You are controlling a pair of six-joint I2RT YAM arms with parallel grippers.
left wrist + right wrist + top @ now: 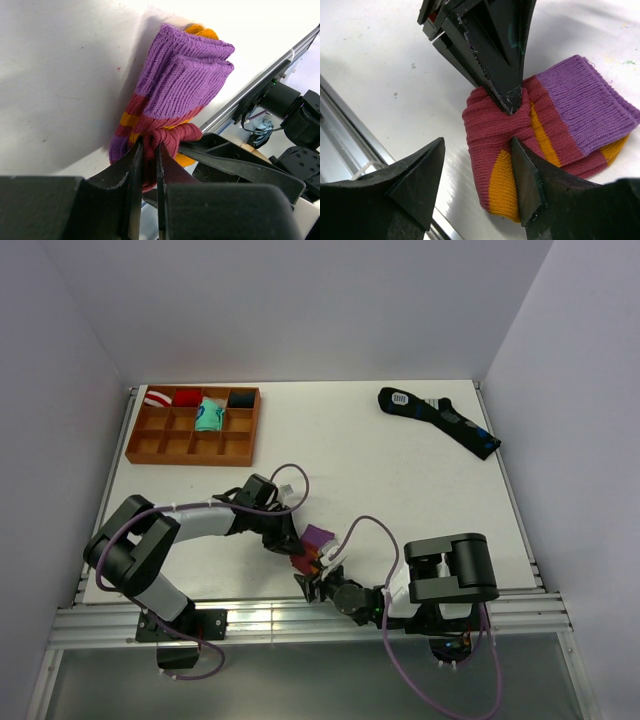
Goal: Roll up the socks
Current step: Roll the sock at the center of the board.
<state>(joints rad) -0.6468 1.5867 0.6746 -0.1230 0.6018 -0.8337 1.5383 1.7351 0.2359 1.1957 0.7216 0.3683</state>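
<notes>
The left fingers [492,55] pinch the socks [555,120]; right fingers [415,175] spread wide.

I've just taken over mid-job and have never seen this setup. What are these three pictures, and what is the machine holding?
Two robot arms, each ending in a two-finger gripper, sit at the near edge of a white table. The wide picture looks down from above; the other two come from a camera on each wrist. The left gripper is shut, pinching the maroon part of a folded maroon, orange and purple sock. The right gripper is open right next to it, gripping nothing. Farther back lie a wooden tray holding rolled sock bundles and a long black sock.
</notes>
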